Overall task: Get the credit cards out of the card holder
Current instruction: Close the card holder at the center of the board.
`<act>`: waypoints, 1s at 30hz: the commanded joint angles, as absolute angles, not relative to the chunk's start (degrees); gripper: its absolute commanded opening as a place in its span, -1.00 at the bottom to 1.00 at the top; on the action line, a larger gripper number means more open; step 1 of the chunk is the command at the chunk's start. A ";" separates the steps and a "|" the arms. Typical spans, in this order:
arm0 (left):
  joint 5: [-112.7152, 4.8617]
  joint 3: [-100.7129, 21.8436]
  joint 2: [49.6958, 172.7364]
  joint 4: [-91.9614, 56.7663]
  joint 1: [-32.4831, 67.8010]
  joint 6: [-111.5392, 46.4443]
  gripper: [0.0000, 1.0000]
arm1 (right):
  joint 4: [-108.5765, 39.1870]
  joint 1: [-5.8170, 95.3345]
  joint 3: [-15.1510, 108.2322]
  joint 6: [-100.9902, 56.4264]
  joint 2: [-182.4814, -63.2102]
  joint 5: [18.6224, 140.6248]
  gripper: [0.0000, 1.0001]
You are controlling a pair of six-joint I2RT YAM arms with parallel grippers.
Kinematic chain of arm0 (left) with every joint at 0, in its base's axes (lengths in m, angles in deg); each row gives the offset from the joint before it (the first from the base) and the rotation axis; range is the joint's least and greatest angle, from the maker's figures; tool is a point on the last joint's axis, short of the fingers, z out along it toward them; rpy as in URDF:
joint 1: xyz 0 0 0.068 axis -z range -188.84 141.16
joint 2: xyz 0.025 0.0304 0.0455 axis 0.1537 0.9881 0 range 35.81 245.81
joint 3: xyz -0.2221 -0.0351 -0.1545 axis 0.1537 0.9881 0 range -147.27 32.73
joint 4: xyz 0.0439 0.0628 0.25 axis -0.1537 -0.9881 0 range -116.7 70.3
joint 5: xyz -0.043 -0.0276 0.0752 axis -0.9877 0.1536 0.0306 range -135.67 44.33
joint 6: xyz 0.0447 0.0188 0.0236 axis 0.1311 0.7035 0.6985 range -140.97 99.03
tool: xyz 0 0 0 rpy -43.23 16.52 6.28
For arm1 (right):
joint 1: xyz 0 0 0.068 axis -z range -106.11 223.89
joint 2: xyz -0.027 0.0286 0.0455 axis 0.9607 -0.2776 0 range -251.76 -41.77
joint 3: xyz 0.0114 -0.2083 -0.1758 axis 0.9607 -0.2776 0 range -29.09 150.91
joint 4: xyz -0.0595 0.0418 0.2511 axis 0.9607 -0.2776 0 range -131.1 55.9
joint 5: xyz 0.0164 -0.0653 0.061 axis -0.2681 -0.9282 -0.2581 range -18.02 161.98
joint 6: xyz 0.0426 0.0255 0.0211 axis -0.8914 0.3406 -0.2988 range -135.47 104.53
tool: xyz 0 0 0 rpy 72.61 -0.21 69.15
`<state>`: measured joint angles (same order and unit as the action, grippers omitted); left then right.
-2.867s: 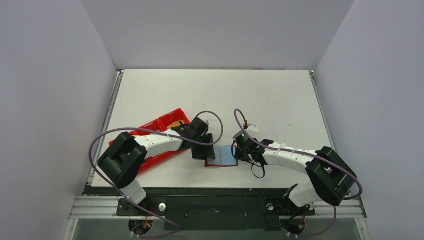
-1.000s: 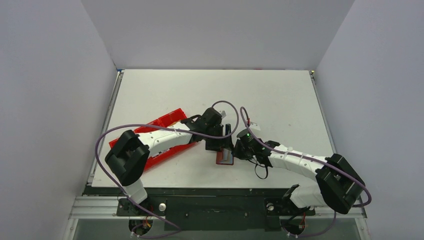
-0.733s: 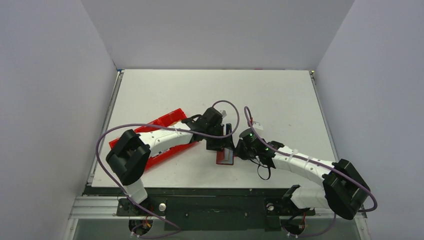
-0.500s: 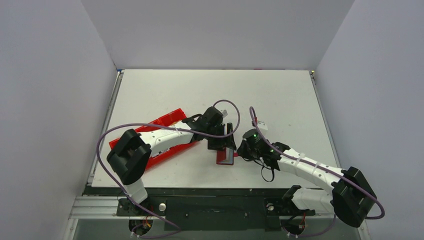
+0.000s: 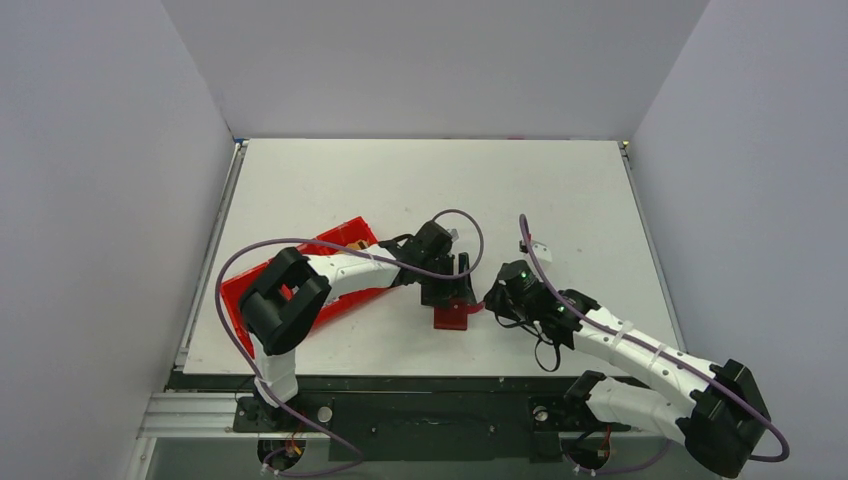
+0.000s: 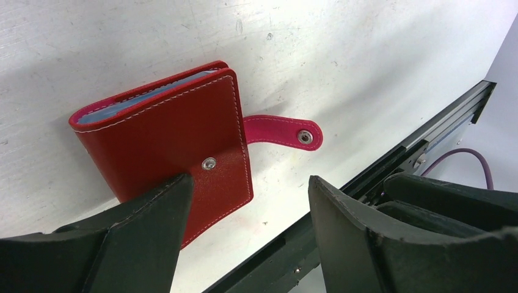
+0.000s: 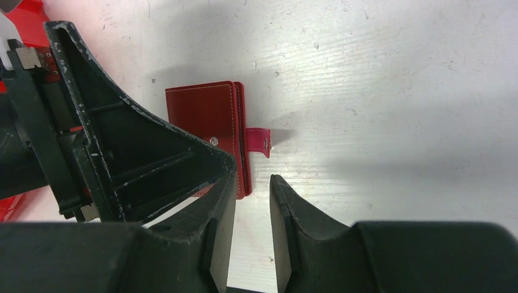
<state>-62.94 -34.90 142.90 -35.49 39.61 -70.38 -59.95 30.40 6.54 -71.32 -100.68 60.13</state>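
Note:
The card holder (image 5: 452, 316) lies closed on the table, dark red, its strap tab (image 6: 282, 130) unsnapped and sticking out. A grey-blue pocket edge (image 6: 160, 91) shows at its open side. A tan card shows outside it, in the red tray. My left gripper (image 5: 447, 285) is open and empty, just above the holder's (image 6: 165, 134) near corner, one finger (image 6: 140, 232) over its cover. My right gripper (image 5: 497, 300) sits just right of the holder (image 7: 207, 119), apart from it. Its jaws stand a narrow gap apart with bare table between them.
A bright-red plastic tray (image 5: 262, 293) lies left of the holder, under the left arm. A small tan card (image 5: 356, 243) shows at its far end. The table's near edge and black rail (image 6: 391, 165) run close below the holder. The left gripper's body (image 7: 110, 146) is close beside the right fingers.
The holder, open flat with its blue inside up, has been folded shut. The right gripper has let go and drawn back to the right. The left gripper has shifted right over it.

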 commanded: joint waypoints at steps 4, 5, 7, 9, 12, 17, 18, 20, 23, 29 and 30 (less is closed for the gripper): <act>-62.81 -33.92 144.05 -32.02 39.86 -70.48 0.36 | -61.25 30.61 8.02 -71.81 -99.28 57.58 -0.51; -62.67 -34.07 143.66 -32.27 39.86 -70.24 0.36 | -61.21 30.59 8.10 -71.78 -99.38 57.62 -0.51; -62.37 -34.58 142.69 -33.15 39.85 -69.68 0.36 | -61.30 30.58 8.35 -71.73 -99.56 57.62 -0.51; -62.04 -35.46 141.51 -34.35 39.73 -68.95 0.36 | -61.32 30.59 8.78 -71.38 -99.78 57.61 -0.51; -61.71 -36.96 139.01 -36.23 39.29 -68.01 0.36 | -61.65 30.61 9.73 -71.09 -100.15 57.26 -0.45; -61.06 -39.64 135.63 -39.51 37.84 -65.60 0.36 | -62.08 30.85 11.57 -70.41 -100.18 56.38 -0.29; -61.01 -40.42 134.72 -40.50 37.19 -65.26 0.36 | -62.11 30.96 12.23 -70.27 -100.21 56.27 -0.24; -60.90 -41.26 133.10 -41.86 35.87 -64.11 0.36 | -62.20 31.12 13.41 -69.86 -100.30 55.96 -0.13; -60.70 -42.34 130.79 -44.06 32.81 -61.80 0.36 | -62.22 31.44 16.04 -69.08 -100.67 55.04 -0.01; -57.65 -44.07 124.49 -49.26 27.00 -57.12 0.36 | -62.02 31.90 21.78 -67.53 -102.44 53.68 0.16; -57.06 -44.17 122.82 -50.12 26.48 -56.18 0.36 | -61.95 31.93 22.40 -67.11 -102.77 53.39 0.17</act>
